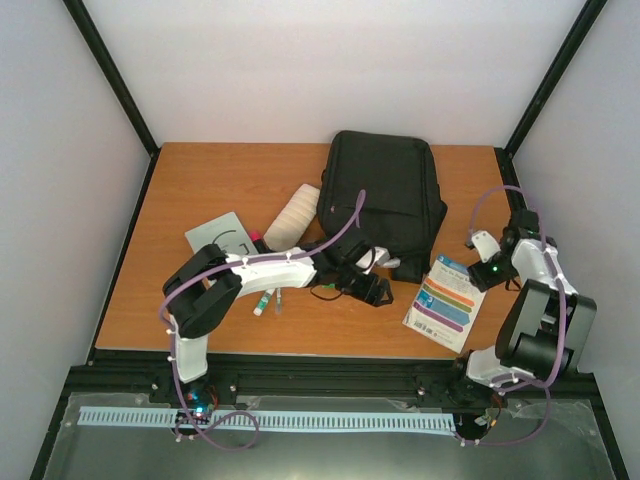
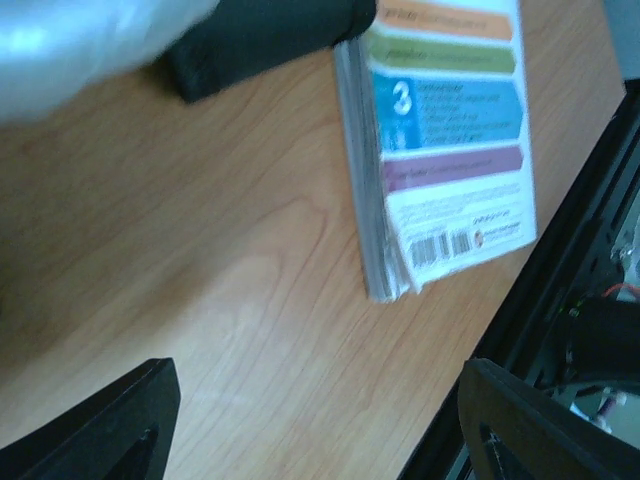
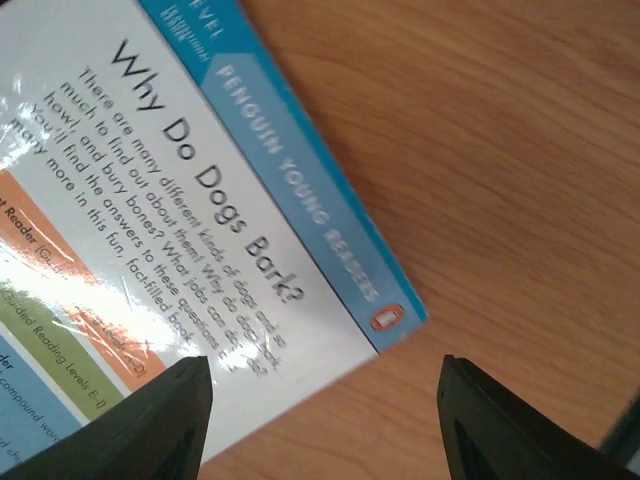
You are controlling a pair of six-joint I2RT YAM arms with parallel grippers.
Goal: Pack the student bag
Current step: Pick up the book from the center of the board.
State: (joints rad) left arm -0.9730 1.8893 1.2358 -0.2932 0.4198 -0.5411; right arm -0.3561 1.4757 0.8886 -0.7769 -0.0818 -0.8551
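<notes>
The student bag (image 1: 385,200) is a large black backpack lying flat at the back middle of the table; a black corner of it shows in the left wrist view (image 2: 260,40). A white book (image 1: 445,300) with coloured bands lies at the front right, its back cover up (image 2: 450,150) (image 3: 180,220). My left gripper (image 1: 372,290) is open and empty, low over bare wood just left of the book (image 2: 315,430). My right gripper (image 1: 480,260) is open and empty above the book's far corner (image 3: 325,420).
A white roll (image 1: 293,220) leans at the bag's left side. A grey card (image 1: 222,235) lies left of it. Pens (image 1: 266,300) lie under the left arm. The table's black front rail (image 2: 560,290) runs close to the book.
</notes>
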